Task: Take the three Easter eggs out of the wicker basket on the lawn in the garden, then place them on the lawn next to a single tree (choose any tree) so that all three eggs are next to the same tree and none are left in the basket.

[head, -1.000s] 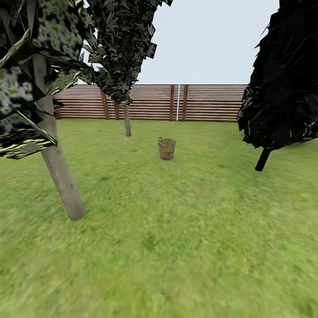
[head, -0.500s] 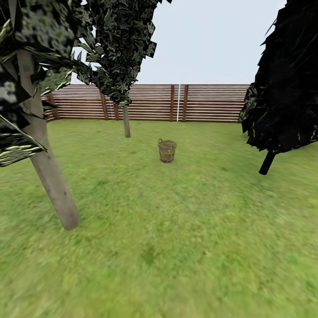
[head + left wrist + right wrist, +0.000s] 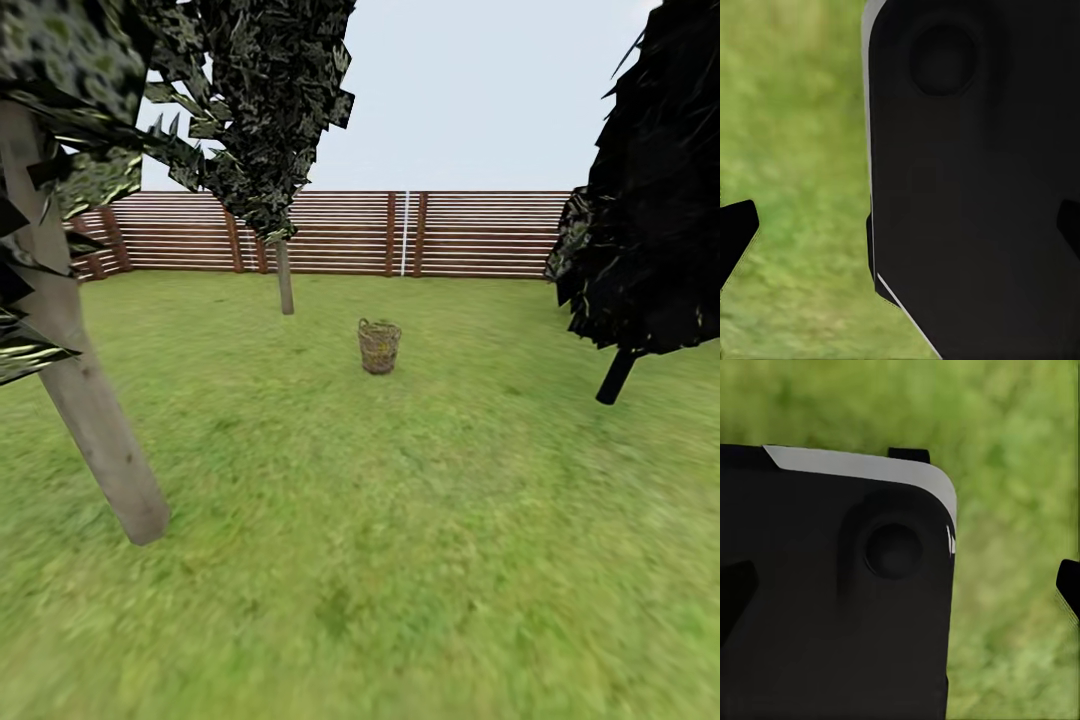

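Nearer now, wicker basket contents stay unreadable through the weave; each gripper looks open.

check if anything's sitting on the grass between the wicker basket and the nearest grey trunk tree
Nothing visible does. In the head view only bare lawn lies between the wicker basket and the near tree at left. The thin-trunked tree stands off that line, nearer the fence.

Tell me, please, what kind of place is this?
Most likely a fenced garden or backyard: a wide lawn, trees such as the grey-brown trunk, a brown slatted wooden fence behind, and a wicker basket on the grass.
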